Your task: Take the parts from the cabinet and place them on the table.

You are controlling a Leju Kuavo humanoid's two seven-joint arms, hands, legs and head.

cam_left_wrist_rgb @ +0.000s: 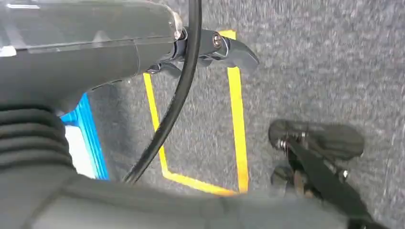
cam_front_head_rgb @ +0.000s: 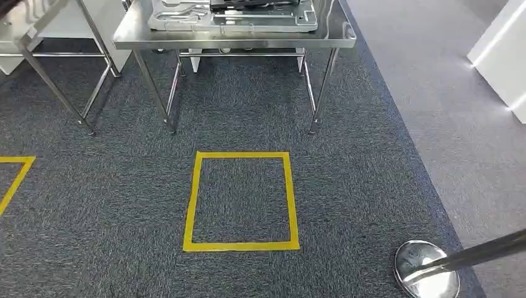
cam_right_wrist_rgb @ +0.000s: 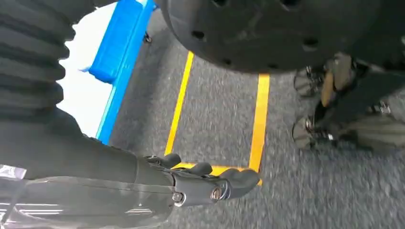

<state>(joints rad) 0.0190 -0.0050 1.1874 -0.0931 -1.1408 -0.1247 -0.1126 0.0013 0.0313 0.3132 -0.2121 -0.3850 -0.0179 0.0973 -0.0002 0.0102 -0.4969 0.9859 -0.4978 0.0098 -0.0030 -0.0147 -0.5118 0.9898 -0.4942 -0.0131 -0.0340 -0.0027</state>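
A steel table (cam_front_head_rgb: 236, 42) stands ahead at the top of the head view. On it lies a flat grey moulded part (cam_front_head_rgb: 236, 23) with a darker piece (cam_front_head_rgb: 254, 5) on top, both cut off by the frame. My left hand (cam_left_wrist_rgb: 224, 47) hangs over the carpet with its dark fingers loosely bent and nothing in them. My right hand (cam_right_wrist_rgb: 210, 183) hangs the same way, fingers apart and holding nothing. Both are well short of the table.
A yellow tape square (cam_front_head_rgb: 240, 246) marks the dark carpet in front of the table. A second steel frame (cam_front_head_rgb: 56, 81) stands at the left. A chrome post base (cam_front_head_rgb: 427, 268) sits at lower right, a white unit (cam_front_head_rgb: 505, 49) at far right. A blue-edged white panel (cam_right_wrist_rgb: 119, 47) is near my feet.
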